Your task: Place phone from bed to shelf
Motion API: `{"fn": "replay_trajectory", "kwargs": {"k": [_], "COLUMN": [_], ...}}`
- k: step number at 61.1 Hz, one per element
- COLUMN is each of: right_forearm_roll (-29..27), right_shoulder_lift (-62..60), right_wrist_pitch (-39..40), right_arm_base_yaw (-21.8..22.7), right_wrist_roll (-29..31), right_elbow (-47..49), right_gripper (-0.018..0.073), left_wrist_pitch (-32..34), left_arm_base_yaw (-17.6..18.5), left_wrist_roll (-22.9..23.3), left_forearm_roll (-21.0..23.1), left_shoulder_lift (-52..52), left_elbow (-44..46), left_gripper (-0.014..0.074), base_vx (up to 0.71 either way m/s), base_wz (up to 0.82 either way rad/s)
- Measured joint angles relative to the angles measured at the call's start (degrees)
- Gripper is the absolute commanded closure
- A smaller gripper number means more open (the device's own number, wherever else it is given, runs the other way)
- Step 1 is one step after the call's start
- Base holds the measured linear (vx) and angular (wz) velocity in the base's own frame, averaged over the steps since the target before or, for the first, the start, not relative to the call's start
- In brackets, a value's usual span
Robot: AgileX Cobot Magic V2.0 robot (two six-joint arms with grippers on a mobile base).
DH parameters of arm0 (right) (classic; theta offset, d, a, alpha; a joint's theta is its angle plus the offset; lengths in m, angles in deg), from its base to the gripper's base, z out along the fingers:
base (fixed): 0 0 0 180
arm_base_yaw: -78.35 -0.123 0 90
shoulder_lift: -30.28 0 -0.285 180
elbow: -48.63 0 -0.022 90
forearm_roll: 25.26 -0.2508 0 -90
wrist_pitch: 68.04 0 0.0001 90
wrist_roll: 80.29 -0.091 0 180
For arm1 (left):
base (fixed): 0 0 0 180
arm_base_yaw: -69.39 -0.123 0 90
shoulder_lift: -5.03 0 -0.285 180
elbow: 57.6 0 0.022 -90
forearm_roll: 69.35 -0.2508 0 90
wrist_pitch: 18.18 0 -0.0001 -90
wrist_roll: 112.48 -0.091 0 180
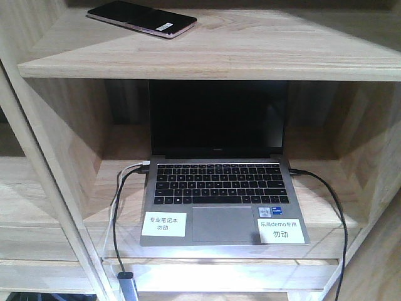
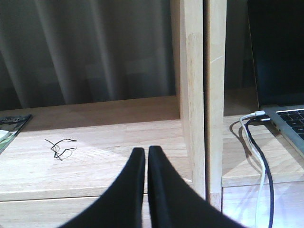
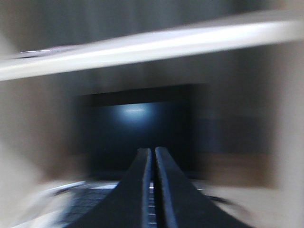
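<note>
The black phone (image 1: 141, 18) with its white sticker and pinkish edge lies flat on the upper board of the light wood shelf (image 1: 263, 53), at the top left of the front view. Neither gripper touches it. My left gripper (image 2: 146, 151) is shut and empty, hovering over a lower shelf board left of an upright panel (image 2: 198, 95). The right wrist view is blurred; there my right gripper (image 3: 153, 151) is shut with nothing in it, pointing at the laptop's dark screen. The bed is out of view.
A grey laptop (image 1: 216, 188) stands open in the compartment under the phone, with cables (image 1: 338, 213) plugged in on both sides and white labels on its palm rest. A thin black wire scrap (image 2: 61, 147) lies on the left board. Dark curtains (image 2: 85, 47) hang behind.
</note>
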Motion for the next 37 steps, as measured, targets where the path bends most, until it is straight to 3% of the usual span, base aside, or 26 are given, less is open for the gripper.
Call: {"fn": "replay_trajectory", "kwargs": {"k": [5, 16, 28, 37], "right_forearm_roll": [0.00, -0.60, -1.17, -0.64], "right_shoulder_lift": [-1.96, -7.35, -12.75, -13.32], "right_wrist_pitch": [-2.64, -2.69, 2.54, 5.48], "right_arm_base_yaw": [4.30, 9.38, 10.03, 10.03], "right_wrist_roll": [2.09, 4.10, 4.10, 4.10], "right_elbow": [-0.07, -5.64, -17.41, -20.72], "right_gripper": [0.0564, 0.0564, 0.0564, 0.0564], "left_wrist_pitch": [0.00, 0.00, 0.00, 0.00], "left_arm_base_yaw": [0.00, 0.00, 0.00, 0.00], "left_wrist_roll": [0.00, 0.00, 0.00, 0.00], "left_forearm_roll": [0.00, 0.00, 0.00, 0.00], "left_shoulder_lift": [0.00, 0.00, 0.00, 0.00], "left_elbow": [0.00, 0.00, 0.00, 0.00], "left_gripper": [0.0595, 0.0595, 0.0595, 0.0595], "base_vx": [0.00, 0.00, 0.00, 0.00], "base_wz": [0.00, 0.00, 0.00, 0.00]}}
